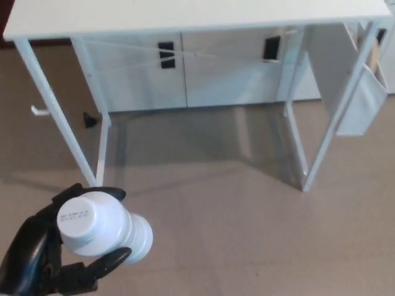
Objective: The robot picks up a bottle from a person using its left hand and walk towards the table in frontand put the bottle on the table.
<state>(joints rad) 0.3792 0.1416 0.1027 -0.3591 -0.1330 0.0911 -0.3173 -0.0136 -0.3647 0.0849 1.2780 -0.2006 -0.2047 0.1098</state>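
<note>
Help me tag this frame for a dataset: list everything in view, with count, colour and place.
table: one, white, across the top, legs reaching the floor
cabinet: one, white, behind the table
handles: two, black, on the cabinet front
side pocket: one, white, hanging at the table's right end
small object: one, black, on the floor near the table's left legs; unidentifiable
floor: beige, under everything
bottle: one, white, lower left
left robot hand: one, black, lower left corner, holding the bottle
</note>
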